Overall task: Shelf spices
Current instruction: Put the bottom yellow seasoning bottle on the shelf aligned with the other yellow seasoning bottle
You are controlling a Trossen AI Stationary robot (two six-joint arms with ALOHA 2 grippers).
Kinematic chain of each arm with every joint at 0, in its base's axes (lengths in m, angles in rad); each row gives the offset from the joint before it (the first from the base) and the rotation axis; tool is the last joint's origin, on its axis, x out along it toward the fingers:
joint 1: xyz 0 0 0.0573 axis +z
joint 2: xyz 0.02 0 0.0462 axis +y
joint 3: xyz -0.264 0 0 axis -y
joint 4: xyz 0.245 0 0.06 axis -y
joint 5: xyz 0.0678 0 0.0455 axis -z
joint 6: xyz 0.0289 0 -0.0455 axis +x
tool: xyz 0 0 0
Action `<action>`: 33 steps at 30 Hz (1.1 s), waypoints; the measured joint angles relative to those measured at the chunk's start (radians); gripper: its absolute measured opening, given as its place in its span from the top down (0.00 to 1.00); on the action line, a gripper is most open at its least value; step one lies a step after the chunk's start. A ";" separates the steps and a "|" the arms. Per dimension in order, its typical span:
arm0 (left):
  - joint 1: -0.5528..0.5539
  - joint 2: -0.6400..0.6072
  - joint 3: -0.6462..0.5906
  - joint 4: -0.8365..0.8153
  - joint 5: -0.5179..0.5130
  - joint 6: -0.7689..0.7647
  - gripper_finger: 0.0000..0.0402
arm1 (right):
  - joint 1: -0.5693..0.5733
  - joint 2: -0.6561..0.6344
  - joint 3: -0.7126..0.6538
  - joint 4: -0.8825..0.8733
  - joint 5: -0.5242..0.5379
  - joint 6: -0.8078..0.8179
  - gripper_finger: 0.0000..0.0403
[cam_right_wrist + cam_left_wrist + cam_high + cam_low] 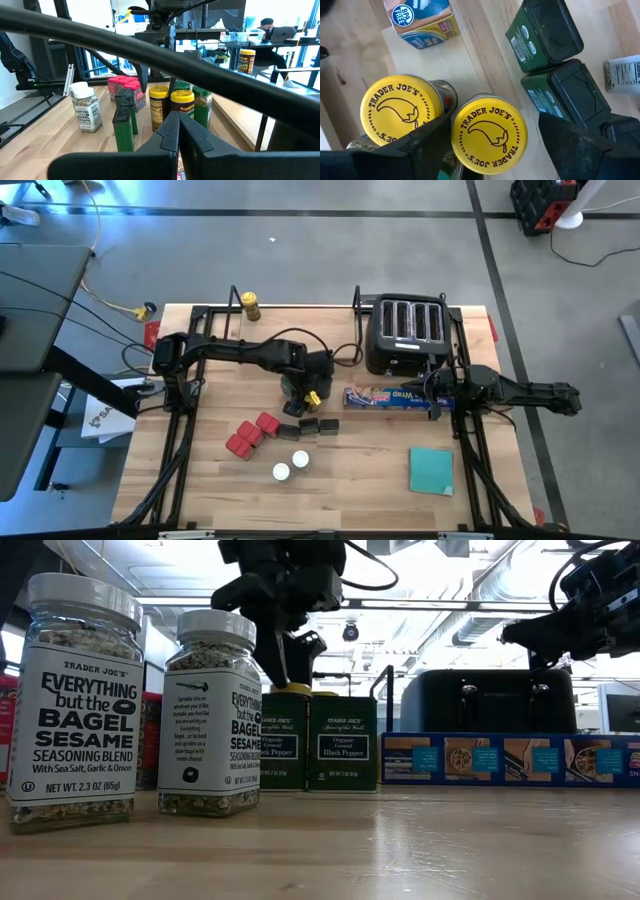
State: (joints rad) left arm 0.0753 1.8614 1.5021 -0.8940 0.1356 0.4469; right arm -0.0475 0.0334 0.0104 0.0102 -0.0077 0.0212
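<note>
The bench (370, 470) has much free wood near its front edge. The shelf (300, 315) stands at the far edge beside the toaster (405, 332) and carries one yellow-lidded jar (249, 305). The left claw (492, 145) is spread around a yellow-lidded spice jar (489, 132), close beside another jar (402, 110) and two green pepper tins (565, 95). The right claw (179, 132) is pressed together, empty, above the wrap box (390, 397).

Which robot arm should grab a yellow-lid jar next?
The left. Its gripper hangs right above the yellow-lid jars, fingers open on either side of one jar. The right gripper sits shut over by the blue wrap box, farther from the jars.
</note>
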 joint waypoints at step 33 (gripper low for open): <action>-0.006 0.036 0.058 -0.091 0.003 -0.043 0.45 | 0.000 0.000 0.000 0.000 0.000 0.000 1.00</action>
State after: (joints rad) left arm 0.0692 1.8973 1.5597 -0.9846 0.1383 0.4038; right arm -0.0475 0.0330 0.0102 0.0103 -0.0074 0.0212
